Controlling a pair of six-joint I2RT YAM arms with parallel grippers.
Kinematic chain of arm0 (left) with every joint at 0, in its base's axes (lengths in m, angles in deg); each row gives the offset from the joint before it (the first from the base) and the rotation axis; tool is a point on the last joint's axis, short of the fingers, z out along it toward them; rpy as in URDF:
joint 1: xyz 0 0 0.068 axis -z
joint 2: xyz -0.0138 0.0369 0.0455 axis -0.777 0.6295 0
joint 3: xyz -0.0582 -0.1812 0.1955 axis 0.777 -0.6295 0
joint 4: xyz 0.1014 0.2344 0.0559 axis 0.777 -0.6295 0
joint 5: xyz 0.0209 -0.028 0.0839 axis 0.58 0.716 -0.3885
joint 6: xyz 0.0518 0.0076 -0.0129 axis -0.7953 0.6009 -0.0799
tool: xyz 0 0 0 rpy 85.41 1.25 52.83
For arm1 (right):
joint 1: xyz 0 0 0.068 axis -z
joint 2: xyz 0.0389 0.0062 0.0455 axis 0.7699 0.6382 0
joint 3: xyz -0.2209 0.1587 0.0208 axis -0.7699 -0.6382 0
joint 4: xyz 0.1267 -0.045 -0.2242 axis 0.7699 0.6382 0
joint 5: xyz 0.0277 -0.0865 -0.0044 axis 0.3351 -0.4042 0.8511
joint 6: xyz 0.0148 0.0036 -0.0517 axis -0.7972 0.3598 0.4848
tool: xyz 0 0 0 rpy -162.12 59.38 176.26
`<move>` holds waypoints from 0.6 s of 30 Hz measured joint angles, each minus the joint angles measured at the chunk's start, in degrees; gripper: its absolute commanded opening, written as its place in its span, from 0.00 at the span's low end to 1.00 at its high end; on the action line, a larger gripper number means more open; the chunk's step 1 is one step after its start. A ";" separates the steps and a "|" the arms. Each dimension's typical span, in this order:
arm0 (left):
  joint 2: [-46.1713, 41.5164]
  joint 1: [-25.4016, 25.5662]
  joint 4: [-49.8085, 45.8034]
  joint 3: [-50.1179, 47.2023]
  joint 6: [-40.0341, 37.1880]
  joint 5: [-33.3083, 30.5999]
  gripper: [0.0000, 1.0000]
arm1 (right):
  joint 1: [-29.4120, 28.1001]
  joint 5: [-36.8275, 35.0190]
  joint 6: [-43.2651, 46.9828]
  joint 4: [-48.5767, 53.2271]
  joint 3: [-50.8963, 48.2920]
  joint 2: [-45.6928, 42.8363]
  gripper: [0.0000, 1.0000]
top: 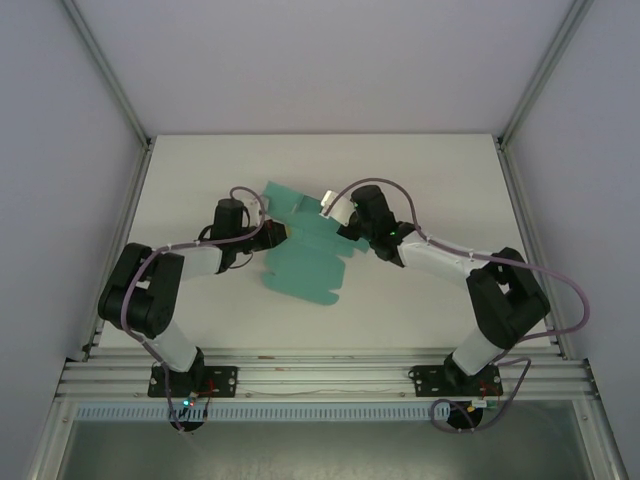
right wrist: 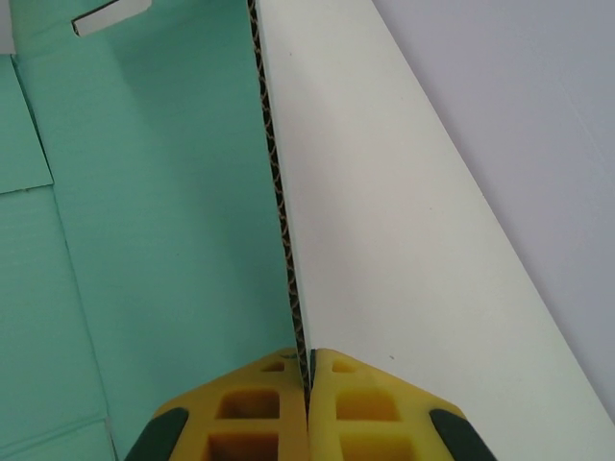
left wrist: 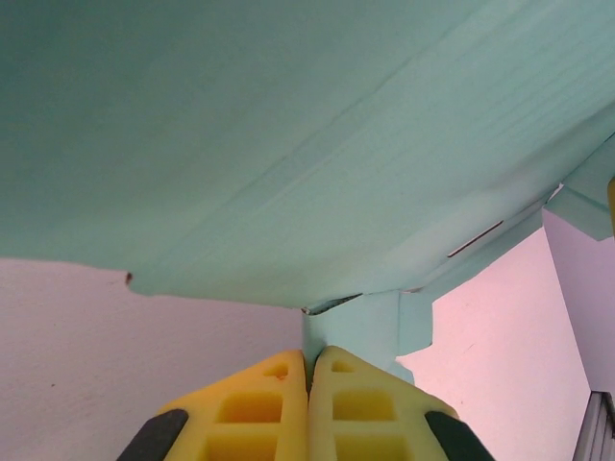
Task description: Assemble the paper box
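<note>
The paper box (top: 305, 262) is seen as a flat, creased die-cut sheet of teal card with flaps. It is placed about midway between the near and far edges of the tabletop (top: 430, 180) and a little left of its middle. It is held between the two arms. The left tool (top: 275, 233) is set against the sheet's left edge, and the right tool (top: 338, 212) against a flap at the sheet's far right, where a small patch of white underside is turned up. In the left wrist view the yellow fingers (left wrist: 259, 403) are pressed together, and a small teal tab of the sheet is nipped at their tips. The rest of the card is spread overhead, and the pale tabletop is visible beneath it. In the right wrist view the right tool (right wrist: 308, 357) is likewise closed, with a flap clamped edge-on. The corrugated edge is seen running away from the fingertips, the teal face to its left and the white face to its right.
</note>
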 measured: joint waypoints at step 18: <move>-8.13 0.02 -16.35 2.10 -4.94 -13.35 1.00 | 0.00 -3.76 8.61 3.04 1.53 0.07 0.00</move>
